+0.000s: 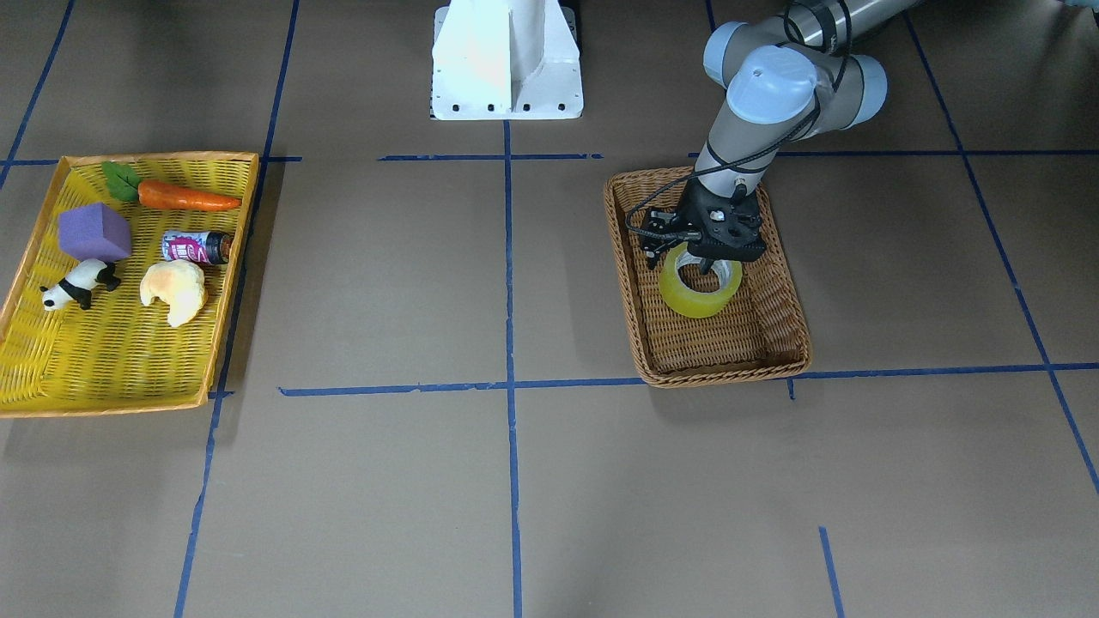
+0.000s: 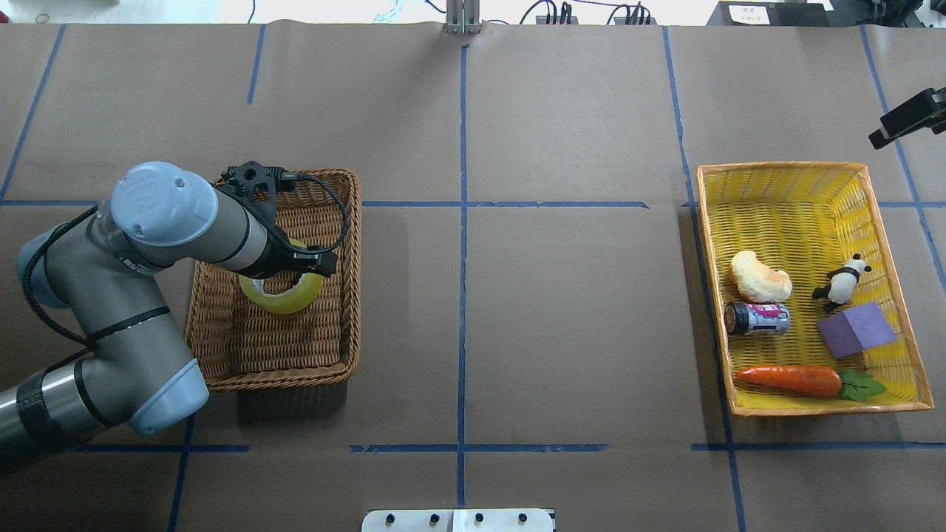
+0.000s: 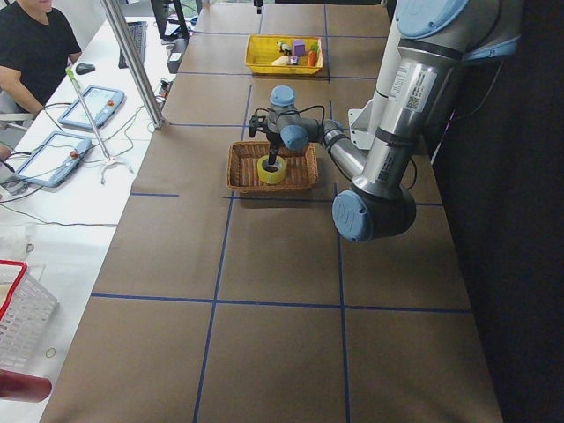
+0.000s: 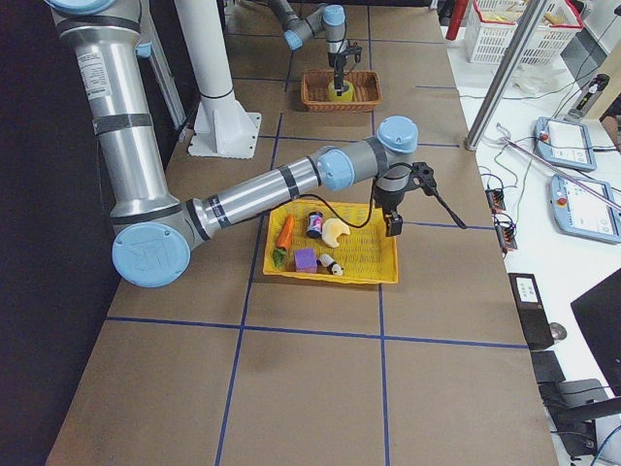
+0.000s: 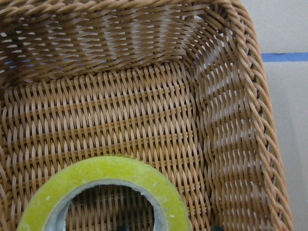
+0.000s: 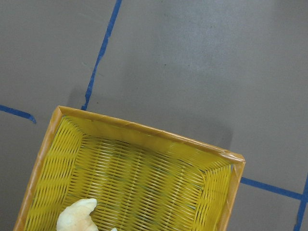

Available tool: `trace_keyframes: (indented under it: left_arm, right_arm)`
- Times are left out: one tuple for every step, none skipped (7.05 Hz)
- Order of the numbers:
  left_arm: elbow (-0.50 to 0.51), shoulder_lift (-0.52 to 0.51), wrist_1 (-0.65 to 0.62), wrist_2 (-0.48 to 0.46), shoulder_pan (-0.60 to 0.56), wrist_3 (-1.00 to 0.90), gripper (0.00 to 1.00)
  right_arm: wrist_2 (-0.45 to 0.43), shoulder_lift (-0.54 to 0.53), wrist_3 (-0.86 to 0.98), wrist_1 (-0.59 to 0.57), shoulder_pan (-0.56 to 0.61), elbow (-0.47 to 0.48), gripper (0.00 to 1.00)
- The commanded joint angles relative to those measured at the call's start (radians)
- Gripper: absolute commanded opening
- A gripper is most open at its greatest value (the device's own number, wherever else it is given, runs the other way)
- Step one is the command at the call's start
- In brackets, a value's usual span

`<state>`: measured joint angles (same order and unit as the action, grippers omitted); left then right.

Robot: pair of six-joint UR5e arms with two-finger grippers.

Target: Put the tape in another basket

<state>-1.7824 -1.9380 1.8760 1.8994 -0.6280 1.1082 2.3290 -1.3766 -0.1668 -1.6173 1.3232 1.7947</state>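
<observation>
The left gripper (image 1: pixel 709 261) hides part of the translucent yellow-green tape roll (image 1: pixel 697 302), but its fingers are opening, not gripping it.

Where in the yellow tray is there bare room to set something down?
In the yellow tray, the half away from the robot is bare, from the end rim to the croissant and panda. The robot-side half is crowded: can, purple block, carrot.
</observation>
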Motion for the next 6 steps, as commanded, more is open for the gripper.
trace_keyframes:
  left_arm:
    - [-0.061,-0.001,-0.143,0.094,-0.094,-0.116,1.0]
    - [-0.115,0.002,-0.24,0.181,-0.192,-0.234,1.0]
    - [-0.135,0.033,-0.312,0.251,-0.276,-0.351,1.0]
    - [-0.132,0.074,-0.322,0.283,-0.342,-0.473,1.0]
    - [-0.121,0.126,-0.324,0.341,-0.434,-0.595,1.0]
    - [-0.112,0.184,-0.324,0.398,-0.52,-0.675,1.0]
  right_arm:
    - [0.001,-0.027,0.027,0.0,0.023,-0.008,1.0]
    - [0.001,-0.067,0.103,-0.001,0.051,-0.012,1.0]
    - [0.001,-0.096,0.2,-0.003,0.092,-0.032,1.0]
    - [0.009,-0.148,0.292,-0.001,0.137,-0.061,1.0]
    - [0.088,-0.189,0.426,0.002,0.216,-0.14,1.0]
    - [0.12,-0.19,0.47,0.004,0.278,-0.209,1.0]
